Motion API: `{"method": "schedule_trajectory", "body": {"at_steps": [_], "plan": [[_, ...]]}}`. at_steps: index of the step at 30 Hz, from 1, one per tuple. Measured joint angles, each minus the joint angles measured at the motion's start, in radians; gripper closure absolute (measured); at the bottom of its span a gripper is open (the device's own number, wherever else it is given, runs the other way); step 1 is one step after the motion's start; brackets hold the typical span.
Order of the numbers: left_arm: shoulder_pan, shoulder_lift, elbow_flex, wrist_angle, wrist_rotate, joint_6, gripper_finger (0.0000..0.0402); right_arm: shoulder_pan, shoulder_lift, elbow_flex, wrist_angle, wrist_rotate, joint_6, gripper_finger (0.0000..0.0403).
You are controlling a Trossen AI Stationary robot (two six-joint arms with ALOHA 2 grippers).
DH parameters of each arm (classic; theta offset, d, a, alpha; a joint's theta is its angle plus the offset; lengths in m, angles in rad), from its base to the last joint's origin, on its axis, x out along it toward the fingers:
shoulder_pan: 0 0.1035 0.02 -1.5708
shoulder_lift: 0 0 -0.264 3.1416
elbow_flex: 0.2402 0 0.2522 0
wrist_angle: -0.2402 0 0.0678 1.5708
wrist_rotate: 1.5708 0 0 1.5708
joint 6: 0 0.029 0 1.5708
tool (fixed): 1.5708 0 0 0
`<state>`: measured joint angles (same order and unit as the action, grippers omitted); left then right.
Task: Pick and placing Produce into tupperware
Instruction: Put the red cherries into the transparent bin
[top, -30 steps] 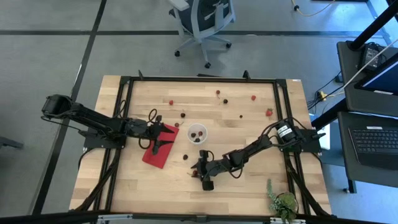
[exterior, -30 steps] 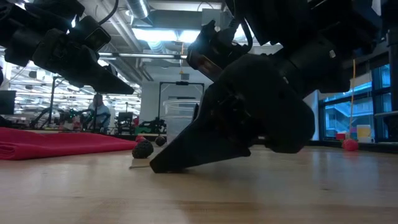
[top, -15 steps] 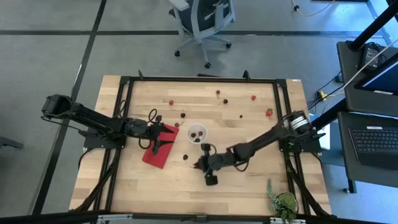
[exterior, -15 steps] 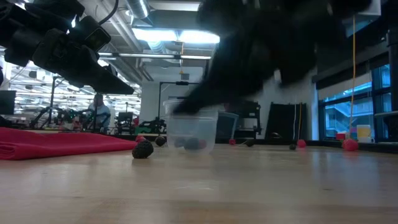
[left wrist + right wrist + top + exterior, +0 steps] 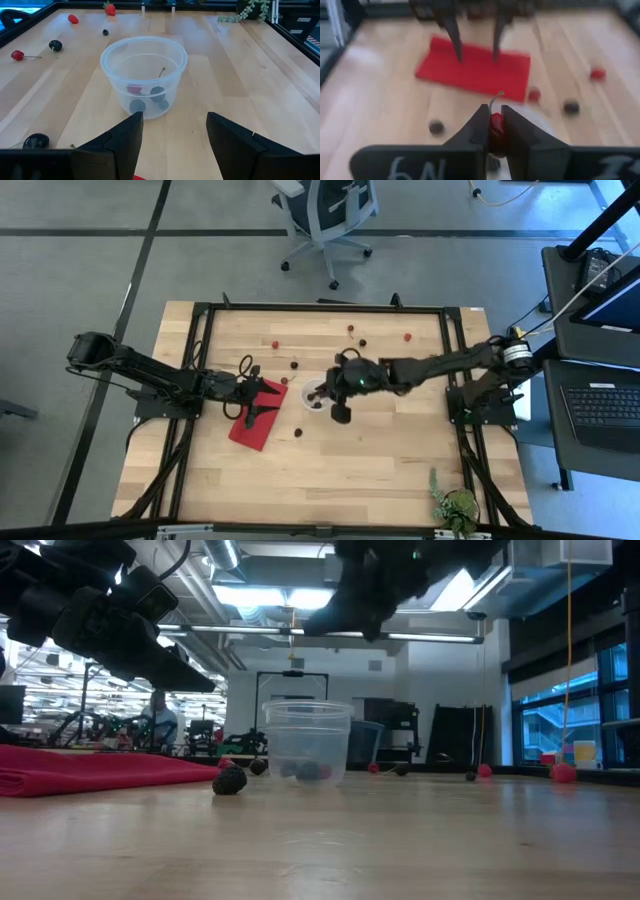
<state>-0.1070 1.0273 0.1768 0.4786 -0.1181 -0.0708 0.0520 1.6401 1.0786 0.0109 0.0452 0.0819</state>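
I had the right pincer (image 5: 493,131) clenched on a red cherry (image 5: 496,126), raised over the tupperware (image 5: 318,394) near the middle of the tabletop (image 5: 400,460). The cup already held a few fruits. My left pincer (image 5: 172,132) hung released above the red cloth (image 5: 257,415), facing the tupperware. More cherries (image 5: 55,45) lay scattered beyond.

Only one bit of writing shows. In the right wrist view, pale hand-drawn marks sit on the dark body of the right gripper (image 5: 493,131), just behind its fingers. On one side they look like "6N" or "GN", seen blurred. On the other side a few more strokes show, cut off at the edge, too unclear to read. No other words show.
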Motion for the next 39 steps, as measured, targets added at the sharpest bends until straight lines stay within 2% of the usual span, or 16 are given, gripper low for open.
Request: {"method": "schedule_trajectory", "body": {"at_steps": [4,14,24,31,35,39], "plan": [[0.000,0.000,0.000,-0.002,0.000,0.000,0.0190,-0.046,0.031,0.059,-0.164,-0.035,0.010,0.0362],[0.000,0.000,0.000,-0.012,0.000,0.003,0.0190,-0.042,0.156,0.287,-0.452,-0.041,-0.062,0.0363],[0.000,0.000,0.000,-0.023,-0.006,0.003,0.0190,-0.057,0.292,0.307,-0.467,-0.040,-0.078,0.0360],[0.000,0.000,0.000,-0.024,-0.008,0.003,0.0190,-0.057,0.304,0.307,-0.455,-0.040,-0.091,0.0351],[0.000,0.000,0.000,-0.024,-0.008,0.003,0.0190,-0.056,0.304,0.307,-0.448,-0.040,-0.091,0.0322],[0.000,0.000,0.000,-0.024,-0.008,0.003,0.0190,-0.057,0.304,0.307,-0.448,-0.040,-0.091,0.0272]]}}
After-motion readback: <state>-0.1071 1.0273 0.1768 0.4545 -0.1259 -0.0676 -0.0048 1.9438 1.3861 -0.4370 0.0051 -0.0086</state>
